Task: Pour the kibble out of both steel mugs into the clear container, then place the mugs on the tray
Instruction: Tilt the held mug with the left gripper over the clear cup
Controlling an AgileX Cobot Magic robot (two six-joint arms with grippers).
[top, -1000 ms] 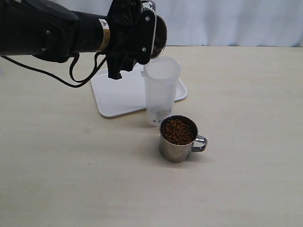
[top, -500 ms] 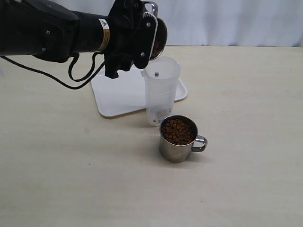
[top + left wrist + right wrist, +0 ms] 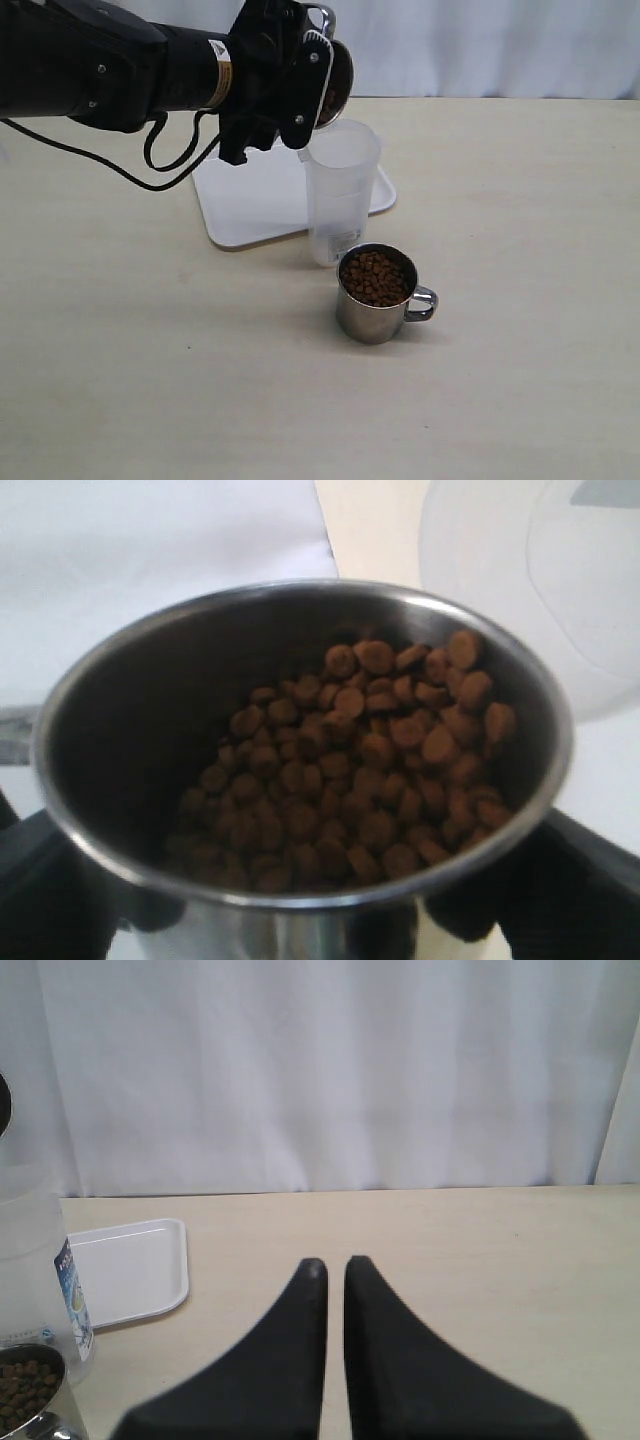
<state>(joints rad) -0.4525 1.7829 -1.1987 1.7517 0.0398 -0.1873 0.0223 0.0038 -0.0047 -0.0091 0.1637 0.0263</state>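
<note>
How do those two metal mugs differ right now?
The raised mug is up in the air; the lower mug sits on the table. The raised mug tilts toward the clear container; the lower mug stands upright. Both are shiny steel and hold brown kibble.

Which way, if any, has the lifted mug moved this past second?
Yes, slightly: the lifted mug has tipped further toward the clear container below it.
</note>
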